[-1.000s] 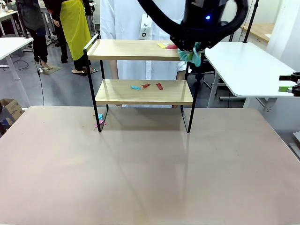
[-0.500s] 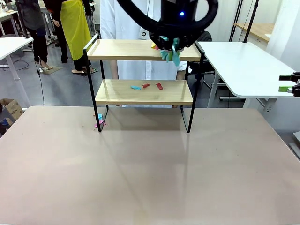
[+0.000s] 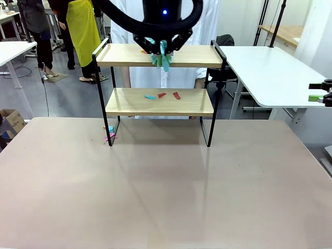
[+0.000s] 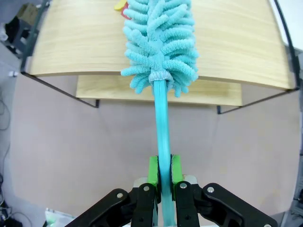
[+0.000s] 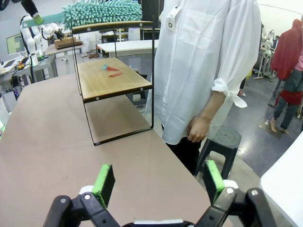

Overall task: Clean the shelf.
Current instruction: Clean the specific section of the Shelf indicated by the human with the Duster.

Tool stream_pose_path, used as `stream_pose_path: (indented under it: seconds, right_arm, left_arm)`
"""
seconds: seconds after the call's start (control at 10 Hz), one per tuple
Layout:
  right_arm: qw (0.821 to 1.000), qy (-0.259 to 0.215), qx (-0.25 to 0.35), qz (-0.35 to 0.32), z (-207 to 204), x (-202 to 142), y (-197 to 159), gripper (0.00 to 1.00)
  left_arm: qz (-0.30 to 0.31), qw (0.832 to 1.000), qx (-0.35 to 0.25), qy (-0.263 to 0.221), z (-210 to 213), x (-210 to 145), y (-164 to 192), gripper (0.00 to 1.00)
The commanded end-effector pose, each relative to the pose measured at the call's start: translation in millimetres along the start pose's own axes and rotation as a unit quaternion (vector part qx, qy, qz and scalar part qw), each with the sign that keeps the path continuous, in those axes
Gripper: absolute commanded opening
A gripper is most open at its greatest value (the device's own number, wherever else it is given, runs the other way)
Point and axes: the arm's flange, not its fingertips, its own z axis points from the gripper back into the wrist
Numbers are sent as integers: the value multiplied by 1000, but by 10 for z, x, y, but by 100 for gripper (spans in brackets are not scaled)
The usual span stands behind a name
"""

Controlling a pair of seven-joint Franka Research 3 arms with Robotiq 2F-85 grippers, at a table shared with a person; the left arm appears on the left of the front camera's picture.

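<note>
Left wrist view is showing the left gripper [image 4: 161, 172] clamping its green pads on the handle of a teal duster [image 4: 161, 38]. The duster's fluffy head is lying on the top board of the shelf [image 4: 236, 42], which is standing at the far side of the table [image 3: 166, 197] before a person [image 5: 203, 56]. Yellow and red scraps [image 4: 121, 5] are sitting just beside the head, so the top tier seems unfinished. Coloured bits [image 3: 162, 95] are lying on the lower board, apparently untouched, and fallen pieces [image 3: 109, 134] are resting by the shelf's left foot. The right gripper [image 5: 156, 177] is hovering with fingers wide apart, holding nothing.
</note>
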Motion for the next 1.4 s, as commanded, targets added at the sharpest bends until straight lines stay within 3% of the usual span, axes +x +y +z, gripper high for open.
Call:
stream_pose_path:
  seconds: [0.0, 0.5, 0.9, 1.1, 1.3]
  right_arm:
    - [1000, 12, -5, -6, -23, 72, 10, 100]
    - [1000, 12, -5, -6, -23, 72, 10, 100]
    - [1000, 12, -5, -6, -23, 72, 10, 100]
    - [1000, 12, -5, -6, -23, 72, 10, 100]
    - [1000, 12, -5, -6, -23, 72, 10, 100]
  left_arm:
    - [-8, 1000, 11, 3, -24, -26, 310, 13]
    - [-25, 995, 95, -10, -56, 95, 881, 13]
    - [-21, 974, 206, -91, 157, 14, 1201, 13]
    - [-3, 969, 209, -133, 341, -35, 1294, 13]
    - [-12, 977, 146, -154, 448, -68, 1300, 13]
